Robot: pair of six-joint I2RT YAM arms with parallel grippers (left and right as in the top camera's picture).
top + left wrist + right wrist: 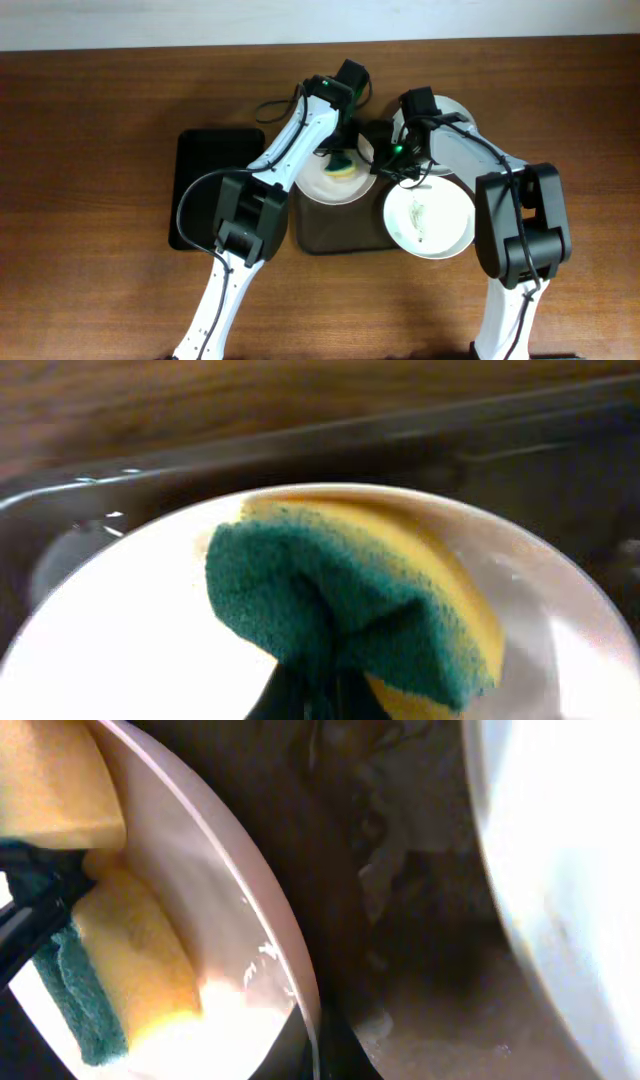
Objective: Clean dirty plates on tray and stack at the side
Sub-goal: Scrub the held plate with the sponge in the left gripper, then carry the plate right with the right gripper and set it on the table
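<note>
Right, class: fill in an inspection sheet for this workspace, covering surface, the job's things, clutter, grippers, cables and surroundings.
Surface: brown wooden table.
Job's things: dark brown tray. The centre plate sits on it under a yellow-green sponge. The front plate, faintly smeared, overlaps the tray's right edge. The back plate is partly hidden by the right arm.
Clutter: smaller black tray at the left.
Grippers: left gripper shut on the sponge. The right gripper is at the centre plate's rim; its jaws are shut.
Cables: black loop behind the left arm.
Surroundings: pale strip beyond the table's far edge.
</note>
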